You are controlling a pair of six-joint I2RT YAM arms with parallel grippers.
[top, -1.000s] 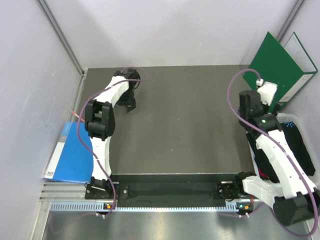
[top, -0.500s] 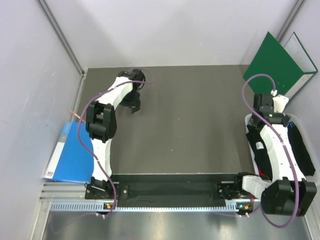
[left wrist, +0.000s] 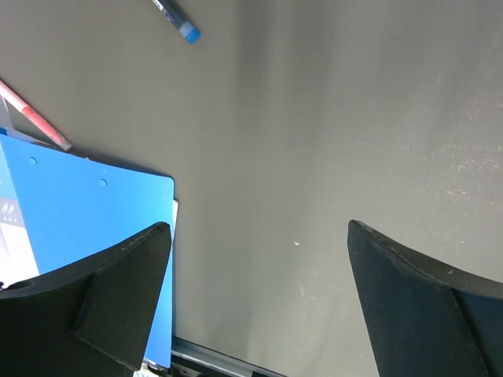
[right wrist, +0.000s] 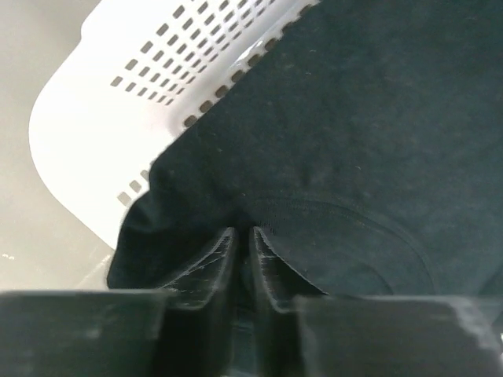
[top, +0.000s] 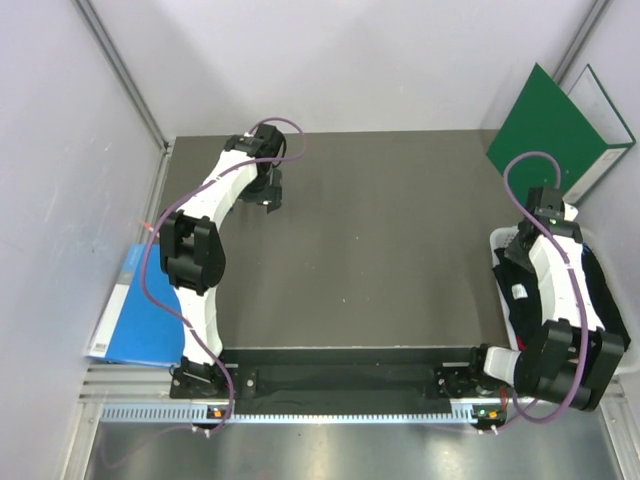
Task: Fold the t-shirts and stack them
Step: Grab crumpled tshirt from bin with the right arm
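A black t-shirt [top: 603, 290] lies crumpled in a white perforated basket [top: 497, 240] on the table's right side. My right gripper [top: 523, 250] reaches down into the basket's far left corner. In the right wrist view its jaws [right wrist: 244, 231] are pressed together on a fold of the black t-shirt [right wrist: 354, 141], beside the basket's rim [right wrist: 102, 126]. My left gripper [top: 268, 194] hovers over the far left of the table. Its fingers [left wrist: 259, 229] stand wide apart with nothing between them.
A green folder [top: 548, 125] leans on the wall at the far right. A blue folder [top: 140, 310] lies on the table's near left corner, also in the left wrist view [left wrist: 71, 212]. Near it lie a blue-tipped pen [left wrist: 177, 20] and a red pen [left wrist: 35, 118].
My right arm dropped into the basket and closed its jaws on the black cloth. My left arm shifted slightly toward the far edge, still open.
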